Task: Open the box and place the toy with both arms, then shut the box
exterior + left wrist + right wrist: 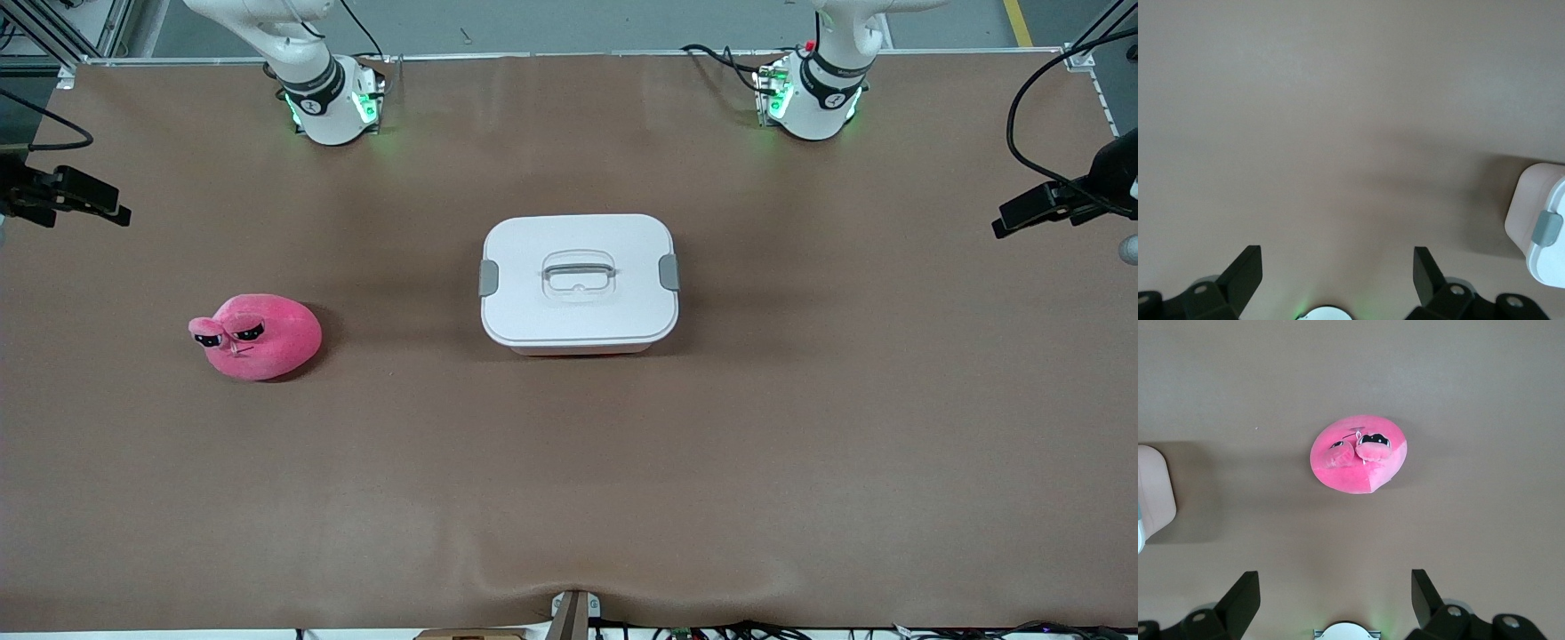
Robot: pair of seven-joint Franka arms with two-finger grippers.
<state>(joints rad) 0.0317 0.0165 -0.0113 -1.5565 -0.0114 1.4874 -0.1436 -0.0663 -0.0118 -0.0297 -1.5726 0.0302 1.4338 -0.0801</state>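
The box (578, 316) stands shut in the middle of the table, its white lid on, with grey clips (488, 277) at both ends and the recessed handle (578, 271) on top. The pink plush toy (267, 342) lies on the table toward the right arm's end, a little nearer the front camera than the box. My left gripper (1338, 252) is open and empty, high over bare table, with a corner of the box (1538, 207) in its view. My right gripper (1335, 576) is open and empty, high over the table, with the toy (1361, 463) and the box's edge (1155, 493) in view.
Both arm bases (329, 98) (813, 93) stand along the table's edge farthest from the front camera. My black grippers (71, 196) (1058, 204) jut in at both ends of the table. A small bracket (573, 613) sits at the table's near edge.
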